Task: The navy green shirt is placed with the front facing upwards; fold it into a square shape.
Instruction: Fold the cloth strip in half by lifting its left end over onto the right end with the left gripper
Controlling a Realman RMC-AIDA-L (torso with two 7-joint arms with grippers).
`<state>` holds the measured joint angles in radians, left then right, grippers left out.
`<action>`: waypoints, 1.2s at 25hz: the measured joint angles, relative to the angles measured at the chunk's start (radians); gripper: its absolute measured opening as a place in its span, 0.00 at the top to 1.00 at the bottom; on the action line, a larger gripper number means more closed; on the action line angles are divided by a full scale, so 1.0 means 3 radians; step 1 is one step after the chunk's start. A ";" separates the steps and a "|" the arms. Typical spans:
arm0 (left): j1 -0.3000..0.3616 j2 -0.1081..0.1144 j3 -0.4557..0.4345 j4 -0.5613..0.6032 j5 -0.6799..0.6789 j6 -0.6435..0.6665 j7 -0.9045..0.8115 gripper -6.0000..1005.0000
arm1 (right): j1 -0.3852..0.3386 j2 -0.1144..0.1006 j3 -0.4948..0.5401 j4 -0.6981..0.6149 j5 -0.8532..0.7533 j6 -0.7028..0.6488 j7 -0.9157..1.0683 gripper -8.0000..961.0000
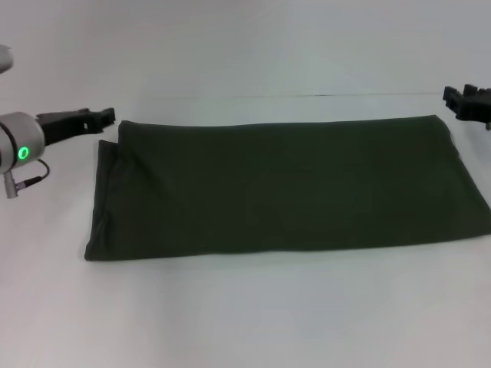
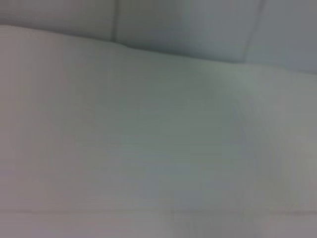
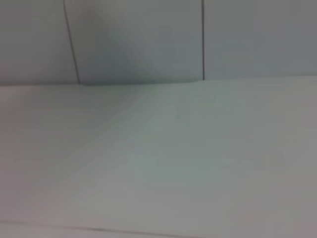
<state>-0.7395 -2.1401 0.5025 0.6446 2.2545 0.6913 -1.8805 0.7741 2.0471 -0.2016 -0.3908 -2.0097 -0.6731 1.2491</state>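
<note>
Shirt (image 1: 284, 188) folded; grippers apparently flanking.

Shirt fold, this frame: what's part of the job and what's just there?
Part of the job:
- green shirt, already folded into a long band on the table
- left gripper, just off the shirt's far left corner
- right gripper, just off its far right corner

Just there:
- white table
- nothing else lying about in view

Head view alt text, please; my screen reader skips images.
A dark olive-green shirt, folded into a long rectangle with no lettering showing, lies flat on a white table. The left tool sits beside its far left corner, the right tool beside its far right corner.
</note>
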 joint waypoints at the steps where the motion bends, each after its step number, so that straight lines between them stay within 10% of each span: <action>1: 0.0025 -0.0008 -0.0001 0.0034 -0.0048 -0.0024 -0.0001 0.78 | -0.0001 -0.0007 -0.0007 -0.0009 0.0022 -0.0009 0.0009 0.68; 12: 0.0433 0.0039 0.0035 0.0488 -0.0318 0.1064 -0.0359 0.21 | -0.0205 -0.0131 -0.0391 -0.0187 0.0039 -0.0595 0.0702 0.32; 23: 0.0941 -0.0016 0.0034 0.1140 -0.0293 0.2143 -0.0607 0.07 | -0.0798 -0.0115 -0.0823 -0.0943 0.0034 -0.1913 0.1639 0.02; 30: 0.1231 -0.0032 0.0003 0.1373 -0.0204 0.2409 -0.0722 0.07 | -0.1025 -0.0192 -0.0840 -0.1019 0.0027 -0.2238 0.1959 0.02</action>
<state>-0.3701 -2.1497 0.5034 1.0564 2.1933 1.4139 -2.0969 0.4667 1.9895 -0.4536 -0.6966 -2.0017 -1.3445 1.8368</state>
